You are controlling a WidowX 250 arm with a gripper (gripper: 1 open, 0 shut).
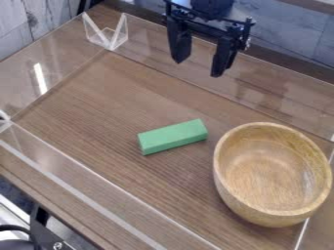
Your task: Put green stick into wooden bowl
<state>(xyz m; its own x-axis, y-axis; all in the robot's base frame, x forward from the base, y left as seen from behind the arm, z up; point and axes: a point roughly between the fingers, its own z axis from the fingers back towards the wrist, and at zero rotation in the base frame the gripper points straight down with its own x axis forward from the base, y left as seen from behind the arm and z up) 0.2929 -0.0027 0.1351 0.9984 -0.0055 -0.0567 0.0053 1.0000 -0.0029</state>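
Note:
The green stick [174, 137] lies flat on the wooden tabletop near the middle, tilted slightly. To its right the wooden bowl [271, 172] stands upright with nothing inside. My gripper [200, 55] hangs above the far part of the table, pointing down, its two dark fingers [221, 58] spread apart and holding nothing. It is well behind and above the stick, touching neither object.
Clear acrylic walls [78, 186] fence the table on the left, front and back. A small clear triangular stand [104, 34] sits at the far left corner. Wood-grain tabletop [92, 107] stretches left of the stick.

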